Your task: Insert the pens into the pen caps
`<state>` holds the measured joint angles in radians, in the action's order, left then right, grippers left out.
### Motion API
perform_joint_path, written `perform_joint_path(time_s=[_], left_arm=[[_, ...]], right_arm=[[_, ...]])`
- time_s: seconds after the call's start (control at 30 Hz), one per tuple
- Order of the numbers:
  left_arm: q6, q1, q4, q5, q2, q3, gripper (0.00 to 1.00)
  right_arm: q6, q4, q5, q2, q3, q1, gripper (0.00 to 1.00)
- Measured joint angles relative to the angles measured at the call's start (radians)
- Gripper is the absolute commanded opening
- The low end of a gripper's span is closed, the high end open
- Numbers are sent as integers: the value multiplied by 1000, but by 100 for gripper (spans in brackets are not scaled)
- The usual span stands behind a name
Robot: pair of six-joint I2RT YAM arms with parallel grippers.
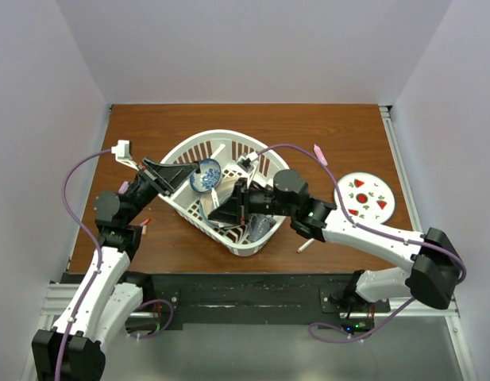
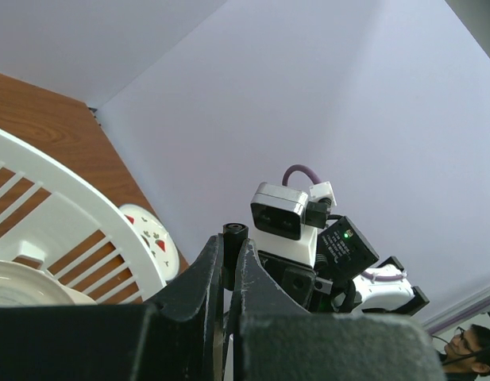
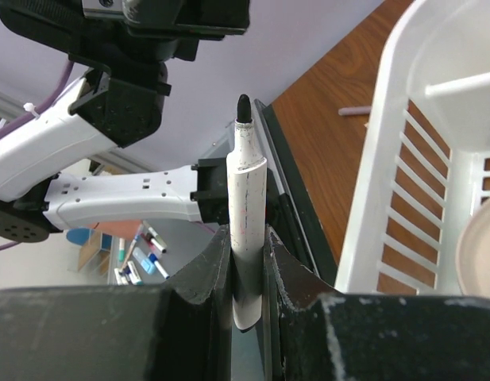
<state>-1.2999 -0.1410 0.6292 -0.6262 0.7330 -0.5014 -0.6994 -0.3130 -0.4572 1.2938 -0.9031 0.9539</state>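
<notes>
1. Seen from above, a brown wooden desk (image 1: 252,123) carries a white basket (image 1: 221,133) at its middle, and both arms reach over it from either side.
2. The left pincer (image 2: 233,252) is pressed together on a small black cap (image 2: 234,231). Only the cap's round end shows above the fingertips.
3. The right pincer (image 3: 247,242) is clamped on a white pen (image 3: 246,190). The pen stands up out of the jaws with its bare black tip pointing away from the pincer.
4. The two pincers face each other above the basket, close but apart. The pen and the cap are not joined.
5. A blue and white bowl (image 1: 205,176) lies inside the basket, just beside the left pincer.
6. A pink pen (image 1: 318,153) lies on the desk to the right of the basket. Another white pen (image 1: 306,246) lies near the basket's near right corner.
7. A round white plate (image 1: 387,190) with red and green marks sits on the desk's right side.
</notes>
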Motion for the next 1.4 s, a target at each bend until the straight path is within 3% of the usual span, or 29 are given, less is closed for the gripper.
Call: perform_joint_path(time_s=[0.6, 1.4], left_arm=[[-18, 0, 66, -32, 2, 2, 0], [-12, 0, 49, -69, -63, 30, 0]], right_arm=[[-5, -29, 3, 101, -109, 28, 0], [1, -2, 33, 110, -162, 31, 0]])
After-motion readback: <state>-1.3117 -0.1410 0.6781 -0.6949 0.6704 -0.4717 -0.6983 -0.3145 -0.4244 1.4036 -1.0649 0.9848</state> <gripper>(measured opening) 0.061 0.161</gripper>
